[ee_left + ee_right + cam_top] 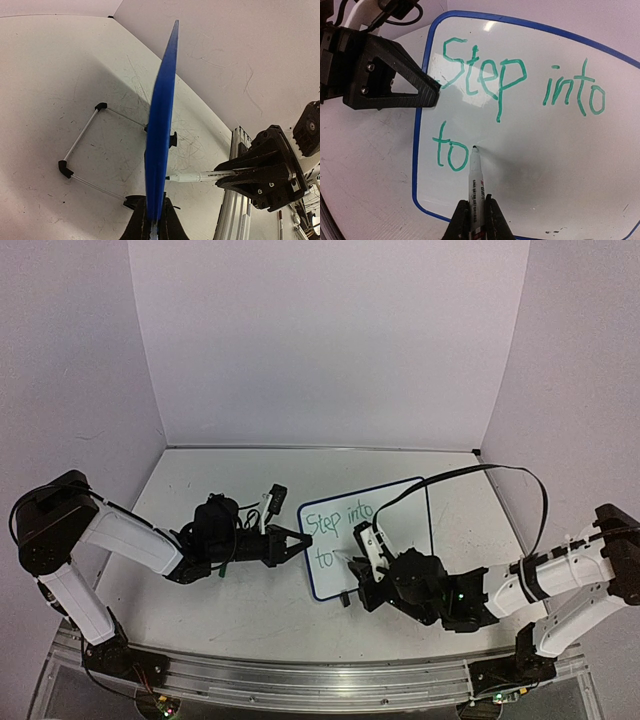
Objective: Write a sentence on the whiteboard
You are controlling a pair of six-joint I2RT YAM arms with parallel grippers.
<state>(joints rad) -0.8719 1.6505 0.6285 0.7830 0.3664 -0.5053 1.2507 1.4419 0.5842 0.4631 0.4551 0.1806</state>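
The whiteboard (395, 535) stands propped on its wire stand (81, 136) mid-tabletop (230, 600), its left edge pinched between the closed fingers of the left end effector (152, 223). The right end effector (476, 214) is clamped on a white marker (474, 182). The marker's tip touches the board just right of "to", the second line of the green sentence (501, 87) beneath "Step into".

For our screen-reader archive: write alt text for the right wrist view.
A marker held in the right jaws has its tip at a blue-rimmed whiteboard, just after green lettering reading "Step into" above "to". The left jaws pinch the whiteboard's left rim.
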